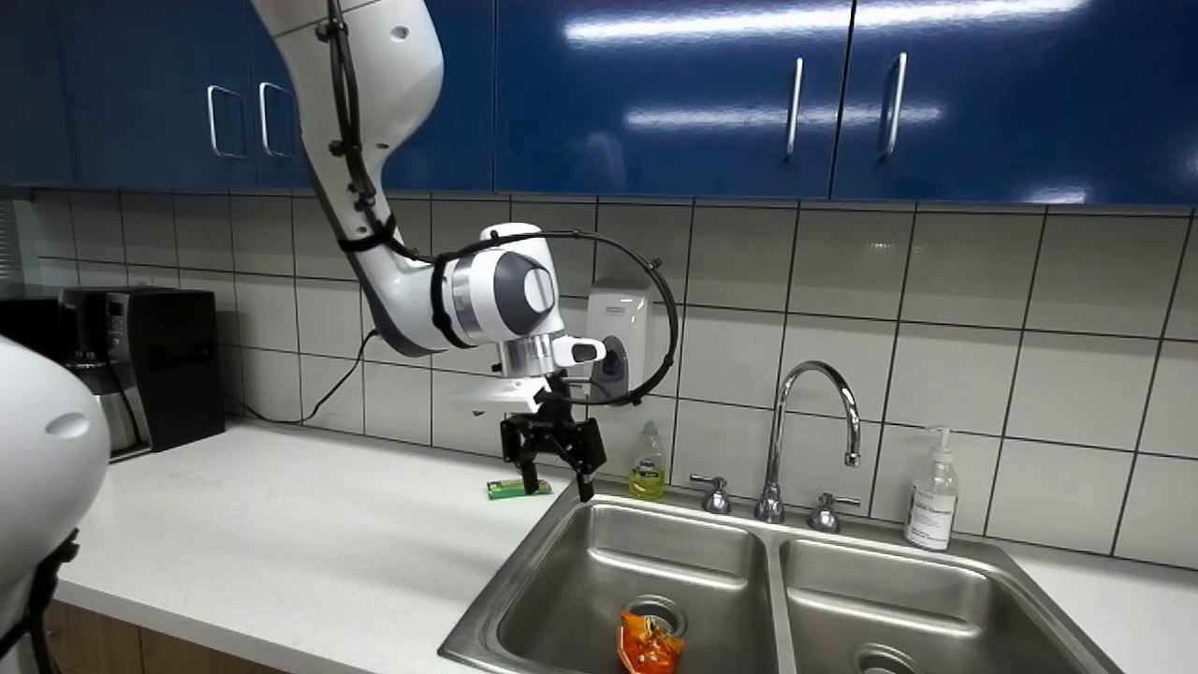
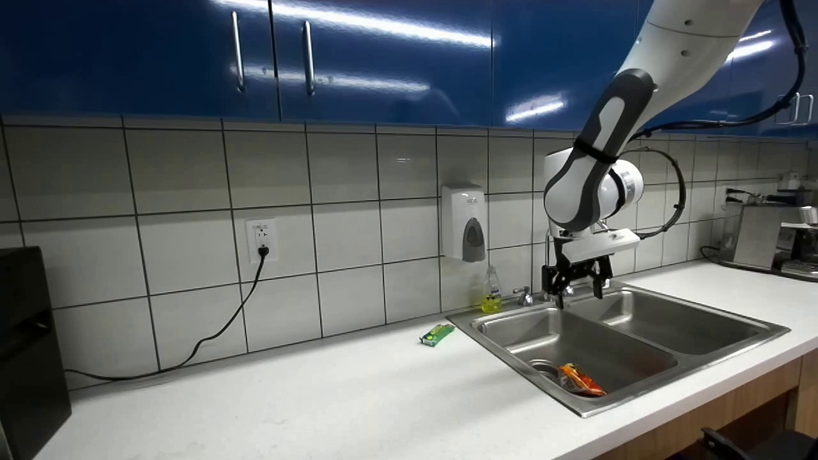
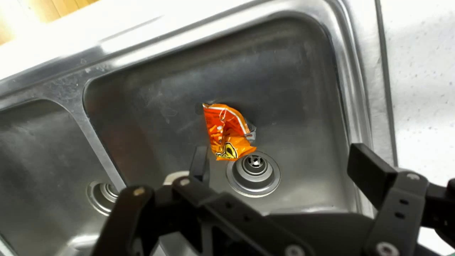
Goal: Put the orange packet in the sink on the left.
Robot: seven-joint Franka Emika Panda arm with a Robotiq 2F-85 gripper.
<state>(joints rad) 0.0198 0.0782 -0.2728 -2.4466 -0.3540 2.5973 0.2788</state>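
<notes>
Orange packet (image 1: 649, 646) in left sink (image 1: 716, 599); white counter (image 1: 309, 534), blue cabinets (image 1: 655, 84).

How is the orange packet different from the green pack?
The orange packet lies in a sink basin, but the green pack lies on the counter. The orange packet looks crumpled, while the green pack looks neater and straighter-edged. Both are lying down, and the open end effector holds neither.

1. Orange packet (image 3: 227, 133), glossy and crumpled, with a red panel and a yellow-and-black emblem.
2. Lying loose on the floor of the grey metal left sink (image 1: 562, 608).
3. Mid-frame in the wrist view; packet (image 2: 580, 380) at lower right, packet (image 1: 649, 646) at bottom centre, in exterior views.
</notes>
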